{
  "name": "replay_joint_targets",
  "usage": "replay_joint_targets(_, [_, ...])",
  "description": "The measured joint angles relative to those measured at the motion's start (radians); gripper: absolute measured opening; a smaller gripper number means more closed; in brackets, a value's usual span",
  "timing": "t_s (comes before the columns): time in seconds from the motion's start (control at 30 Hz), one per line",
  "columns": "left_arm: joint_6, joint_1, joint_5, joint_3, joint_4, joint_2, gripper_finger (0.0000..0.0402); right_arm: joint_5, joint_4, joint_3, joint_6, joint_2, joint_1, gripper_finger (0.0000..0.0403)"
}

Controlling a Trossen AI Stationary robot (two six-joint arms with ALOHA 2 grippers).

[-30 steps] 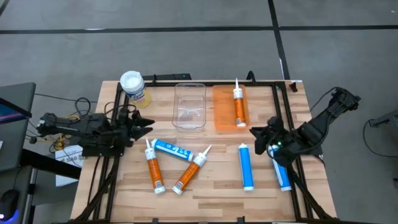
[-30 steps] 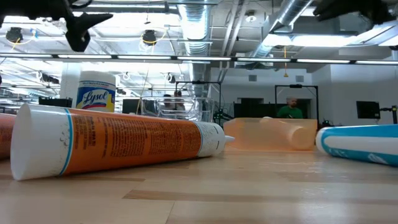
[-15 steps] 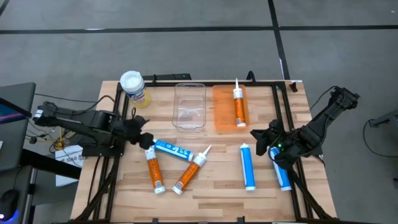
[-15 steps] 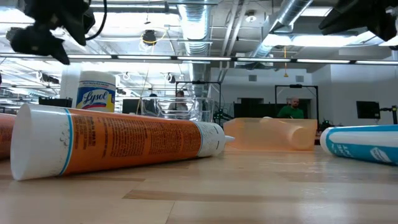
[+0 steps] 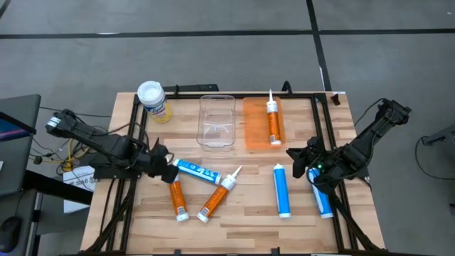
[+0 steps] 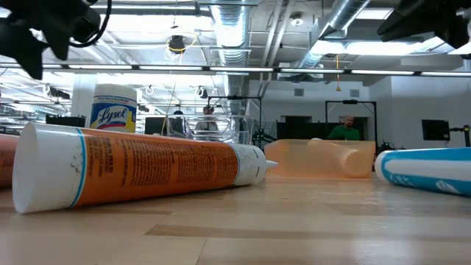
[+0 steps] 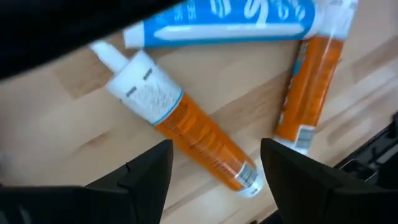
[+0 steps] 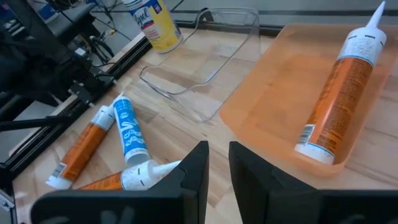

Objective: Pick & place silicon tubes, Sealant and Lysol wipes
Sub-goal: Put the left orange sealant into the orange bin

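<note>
One orange tube [image 5: 273, 122] lies in the orange tray [image 5: 254, 135] at the back of the table, so that bit looks done. The clear plastic bin [image 5: 217, 121] beside the tray has nothing in it.

Lots left to do. The Lysol wipes [image 5: 153, 101] stand upright at the back left corner, well apart from the bin & not picked up yet. Two more orange tubes lie on the wood near the front left: the left orange tube [image 5: 175, 192] & the slanted orange tube [image 5: 217, 194]. A small blue tube [image 5: 196, 171] lies between their tips. On the right side, a blue tube [image 5: 282, 189] lies flat on the wood, & another blue tube [image 5: 322, 199] lies partly under the right arm.

The left gripper [image 5: 163, 165] is low over the table, right by the tip of the left orange tube. In the left wrist view its fingers [image 7: 149, 177] are spread wide w/ nothing in them, & that orange tube lies in the gap ahead. I think it will grab this tube next.

The right gripper [image 5: 299, 161] waits near the right side of the table, just in front of the tray. Its fingers [image 8: 191, 168] sit close together w/ only a thin gap & hold nothing.

So about one thing is put away & six are left, as far as can be seen.
</note>
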Motion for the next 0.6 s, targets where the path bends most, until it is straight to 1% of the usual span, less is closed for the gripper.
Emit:
replay_joint_targets(0.07, [-0.011, -0.024, 0.0, 0.0, 0.0, 0.025, 0.0236, -0.001, 0.001, 0.0, 0.001, 0.0, 0.0, 0.0054])
replay_joint_targets(0.17, [-0.103, -0.046, -0.001, 0.0, -0.003, 0.075, 0.0236, -0.002, 0.001, 0.0, -0.011, 0.0, 0.0, 0.0054])
replay_joint_targets(0.3, [-0.173, -0.077, -0.009, -0.001, 0.004, 0.149, 0.0236, -0.002, 0.001, 0.0, -0.057, 0.0, -0.005, 0.0054])
replay_joint_targets(0.5, [-0.334, -0.109, -0.009, -0.001, 0.077, 0.252, 0.0239, -0.003, 0.007, 0.0, -0.135, 0.0, -0.011, 0.0054])
replay_joint_targets(0.6, [-0.366, -0.114, 0.005, -0.001, 0.11, 0.299, 0.0244, -0.003, 0.011, 0.0, -0.156, 0.0, -0.01, 0.0054])
